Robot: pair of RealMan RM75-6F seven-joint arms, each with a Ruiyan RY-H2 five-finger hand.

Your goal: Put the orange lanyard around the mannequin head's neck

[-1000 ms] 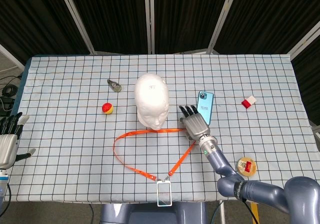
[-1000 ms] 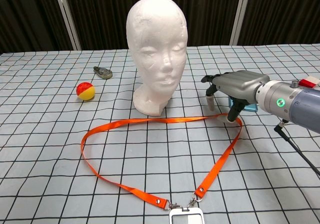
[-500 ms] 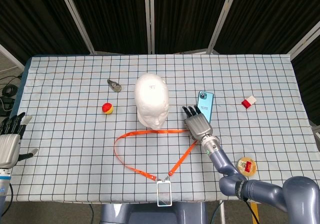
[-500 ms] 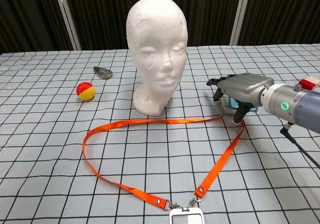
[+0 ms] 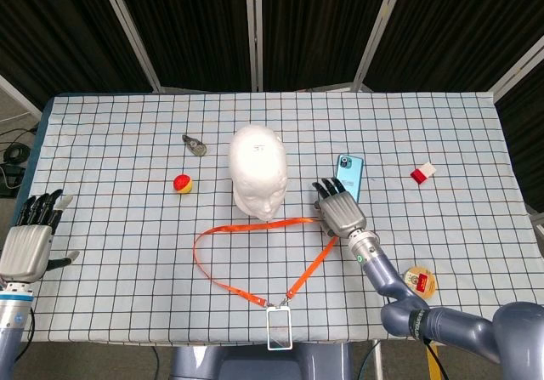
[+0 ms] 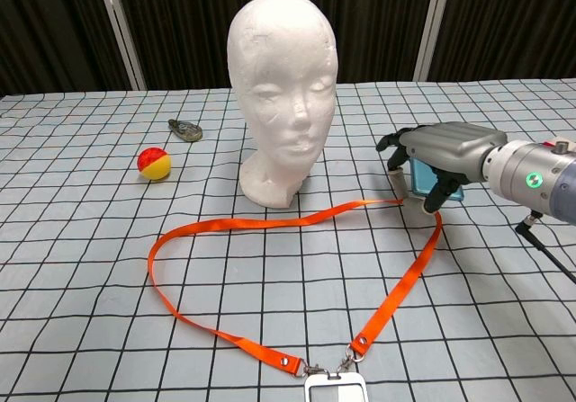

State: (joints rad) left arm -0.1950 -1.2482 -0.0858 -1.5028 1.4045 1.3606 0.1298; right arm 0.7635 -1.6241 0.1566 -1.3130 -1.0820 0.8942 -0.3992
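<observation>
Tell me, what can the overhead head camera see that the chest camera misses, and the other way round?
Only the head view shows the left robot hand off the table's left edge, a red and white block and a round tin. Only the chest view shows the foam head's face from the front. Both show the orange lanyard, the right robot hand at its corner, the phone and the ball.

Nothing here can be read for certain. A small reddish mark sits on the crown of the mannequin head [image 5: 258, 168], too small to make out, and at four o'clock from it the round tin [image 5: 419, 281] carries a red label whose print is blurred.
</observation>
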